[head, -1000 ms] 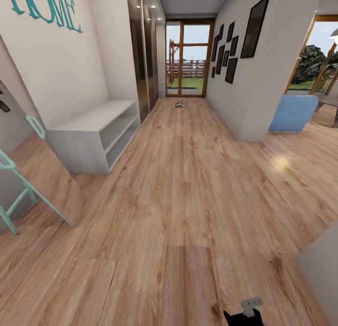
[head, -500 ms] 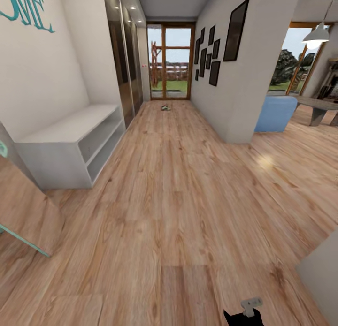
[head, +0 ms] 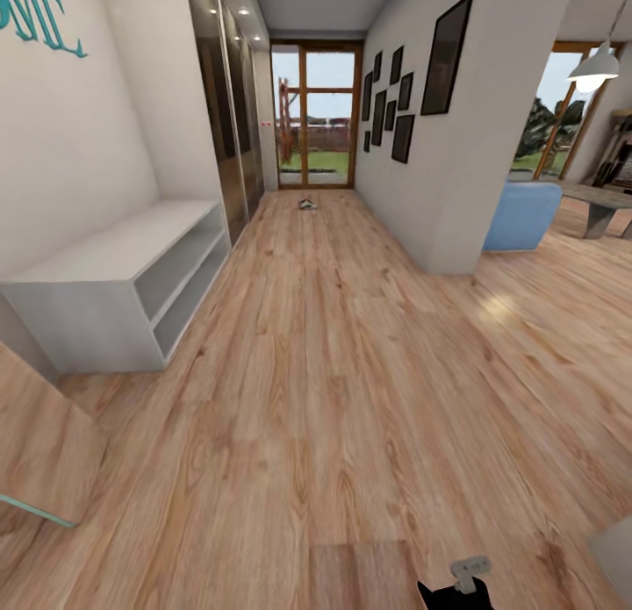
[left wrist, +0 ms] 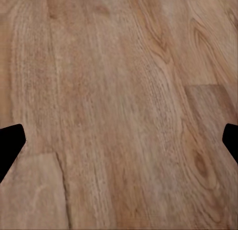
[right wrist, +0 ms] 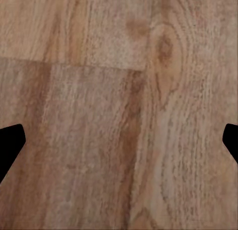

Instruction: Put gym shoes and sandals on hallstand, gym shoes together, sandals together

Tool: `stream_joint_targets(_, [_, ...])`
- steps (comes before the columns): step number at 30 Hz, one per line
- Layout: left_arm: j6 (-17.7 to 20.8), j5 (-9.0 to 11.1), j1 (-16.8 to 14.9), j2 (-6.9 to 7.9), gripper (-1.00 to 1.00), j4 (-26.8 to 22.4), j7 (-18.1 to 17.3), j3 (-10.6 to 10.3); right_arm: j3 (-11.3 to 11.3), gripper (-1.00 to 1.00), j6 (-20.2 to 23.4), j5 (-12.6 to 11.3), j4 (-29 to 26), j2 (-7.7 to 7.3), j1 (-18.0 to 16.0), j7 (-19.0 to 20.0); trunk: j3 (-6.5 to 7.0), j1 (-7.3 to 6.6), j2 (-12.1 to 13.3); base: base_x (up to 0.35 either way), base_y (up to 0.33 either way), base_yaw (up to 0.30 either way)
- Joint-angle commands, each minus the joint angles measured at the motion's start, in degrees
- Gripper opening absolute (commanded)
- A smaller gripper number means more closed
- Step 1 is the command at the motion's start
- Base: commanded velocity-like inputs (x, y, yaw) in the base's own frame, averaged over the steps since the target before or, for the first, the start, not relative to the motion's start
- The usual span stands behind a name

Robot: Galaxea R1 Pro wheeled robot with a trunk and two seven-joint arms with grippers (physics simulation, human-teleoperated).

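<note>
Both hands are spread wide open, left hand [left wrist: 119, 140] and right hand [right wrist: 119, 140], over bare corridor floor [head: 351, 391]. A small shoe-like object [head: 307, 204] (too far to identify) lies by the glass door [head: 314, 114]. Teal wall lettering [head: 39, 13] is cropped, unreadable.

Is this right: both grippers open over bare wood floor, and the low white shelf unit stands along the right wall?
Not quite. In the head view the low white shelf unit stands along the left wall, not the right. The rest holds: left gripper and right gripper are open over the wood floor.
</note>
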Motion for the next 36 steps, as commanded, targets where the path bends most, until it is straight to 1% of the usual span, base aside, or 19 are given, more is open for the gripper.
stream_joint_targets(1, [-0.2,-0.3,-0.1,-0.04,1.0,0.0,-0.4,0.4,-0.5,1.0,-0.2,0.5,0.0,-0.03,0.0,0.2,-0.05,0.02,0.0,0.335,0.108,0.0])
stream_joint_targets(27, [-0.1,-0.3,-0.1,-0.04,1.0,0.0,-0.4,0.4,-0.5,1.0,-0.2,0.4,0.0,-0.05,0.0,0.1,-0.05,0.02,0.0,0.334,0.105,-0.001])
stream_joint_targets(36, [-0.1,-0.3,-0.1,-0.04,1.0,0.0,-0.4,0.4,-0.5,1.0,-0.2,0.4,0.0,-0.05,0.0,0.1,0.1,0.02,0.0,0.334,0.04,-0.138])
